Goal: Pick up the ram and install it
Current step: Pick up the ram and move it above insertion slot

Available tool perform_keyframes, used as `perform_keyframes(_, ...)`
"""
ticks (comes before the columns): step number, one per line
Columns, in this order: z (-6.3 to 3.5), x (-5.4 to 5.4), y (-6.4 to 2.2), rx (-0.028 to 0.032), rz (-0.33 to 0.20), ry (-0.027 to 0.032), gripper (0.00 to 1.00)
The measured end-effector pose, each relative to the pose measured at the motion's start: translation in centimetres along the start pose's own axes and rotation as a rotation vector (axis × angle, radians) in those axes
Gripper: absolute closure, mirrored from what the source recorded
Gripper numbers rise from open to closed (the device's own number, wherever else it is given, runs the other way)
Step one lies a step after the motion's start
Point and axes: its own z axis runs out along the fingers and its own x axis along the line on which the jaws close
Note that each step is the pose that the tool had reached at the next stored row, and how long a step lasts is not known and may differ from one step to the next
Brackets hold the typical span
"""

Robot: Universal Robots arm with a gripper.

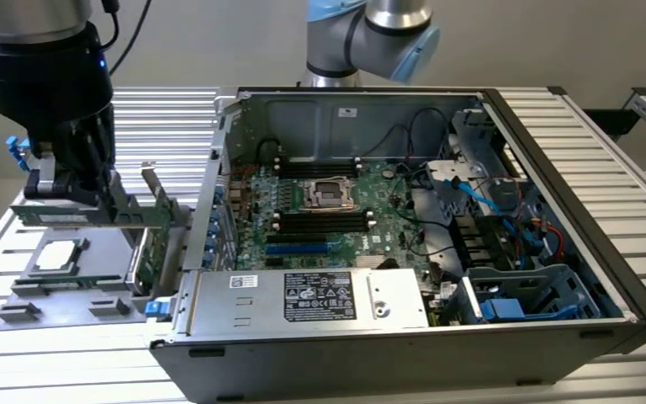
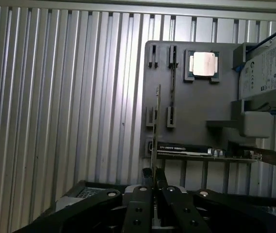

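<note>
The ram [image 1: 76,216] is a long, narrow green stick, lifted level above the grey holder tray [image 1: 31,305] at the exterior view's left. My gripper [image 1: 60,192] comes down from above and is shut on its middle. In the wrist view the ram [image 2: 155,127] appears edge-on as a thin strip running out from between the black fingers [image 2: 138,200], with the gripper [image 2: 152,187] closed on it over the tray [image 2: 196,111]. The open computer case [image 1: 548,160] lies to the exterior view's right, its motherboard [image 1: 300,244] showing long black slots [image 1: 317,220].
A green expansion card with a metal bracket [image 1: 155,231] stands on the tray next to the case wall. A processor chip [image 1: 56,252] lies on the tray. A hard drive [image 2: 268,68] rests by the tray's edge. Cables and a blue drive cage [image 1: 520,299] crowd the case's right side.
</note>
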Motion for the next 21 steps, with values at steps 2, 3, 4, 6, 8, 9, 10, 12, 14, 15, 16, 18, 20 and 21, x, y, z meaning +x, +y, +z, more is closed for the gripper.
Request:
perform_keyframes(2,-0.39,0.0,-0.7,-0.0031,0.0,-0.0003,0.86)
perform_keyframes(3,-0.66,0.1,-1.04,-0.0046,0.0,-0.0004,0.86)
perform_keyframes(4,-0.98,0.1,-1.31,-0.0062,0.0,-0.0002,0.86)
perform_keyframes(6,-1.68,0.0,-1.62,-0.0072,0.0,-0.0004,0.86)
perform_keyframes(8,-2.27,-0.3,-1.89,-0.007,0.0,-0.0006,0.86)
perform_keyframes(9,-2.5,-0.4,-2.08,-0.0071,0.0,-0.0006,0.86)
perform_keyframes(10,-2.71,-0.5,-2.3,-0.0072,0.0,-0.0004,0.86)
perform_keyframes(12,-3.05,-0.7,-2.88,-0.0072,0.0,-0.0005,0.86)
perform_keyframes(14,-3.26,-0.9,-3.58,-0.0071,0.0,-0.0005,0.86)
perform_keyframes(15,-3.35,-0.9,-3.96,-0.0071,0.0,-0.0005,0.86)
perform_keyframes(16,-3.43,-1.0,-4.34,-0.0072,0.0,-0.0004,0.86)
perform_keyframes(18,-3.54,-1.1,-5.16,-0.0072,0.0,-0.0004,0.86)
perform_keyframes(20,-3.64,-1.2,-5.96,-0.0071,0.0,-0.0004,0.86)
perform_keyframes(21,-3.68,-1.3,-6.35,-0.0071,0.0,-0.0005,0.86)
